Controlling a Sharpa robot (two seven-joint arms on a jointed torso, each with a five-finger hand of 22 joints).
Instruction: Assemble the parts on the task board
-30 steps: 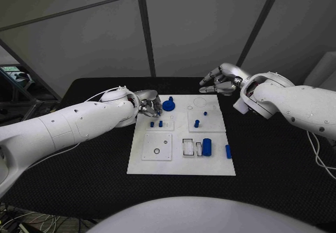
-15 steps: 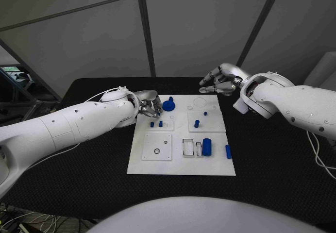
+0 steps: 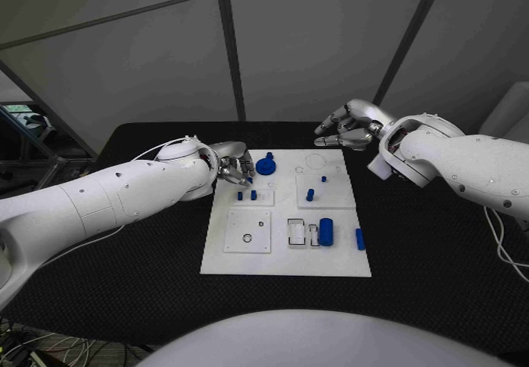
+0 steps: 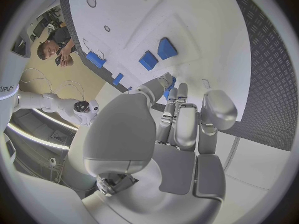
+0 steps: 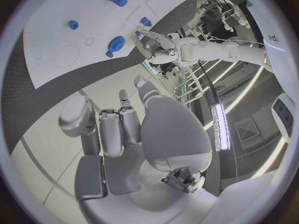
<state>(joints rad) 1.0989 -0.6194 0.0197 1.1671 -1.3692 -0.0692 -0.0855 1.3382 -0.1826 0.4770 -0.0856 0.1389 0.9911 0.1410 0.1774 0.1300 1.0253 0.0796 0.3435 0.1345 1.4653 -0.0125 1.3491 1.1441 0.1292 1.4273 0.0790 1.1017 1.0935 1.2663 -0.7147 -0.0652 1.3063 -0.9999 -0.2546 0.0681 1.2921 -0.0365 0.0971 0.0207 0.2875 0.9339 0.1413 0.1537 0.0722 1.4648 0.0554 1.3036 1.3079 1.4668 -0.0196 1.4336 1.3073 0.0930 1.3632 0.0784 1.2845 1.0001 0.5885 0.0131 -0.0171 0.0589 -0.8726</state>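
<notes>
The white task board lies in the middle of the black table. My left hand hovers at the board's far left corner, beside a blue gear-shaped part. A small blue piece shows between its thumb and a fingertip, so it seems pinched there. Two short blue pegs stand just below that hand. More pegs stand on the right block, and a blue cylinder and a blue bar lie lower right. My right hand hangs beyond the board's far edge, fingers curled, holding nothing.
A square plate with holes sits at the board's lower left, and a rectangular slot lies beside the cylinder. Bare black table surrounds the board on all sides.
</notes>
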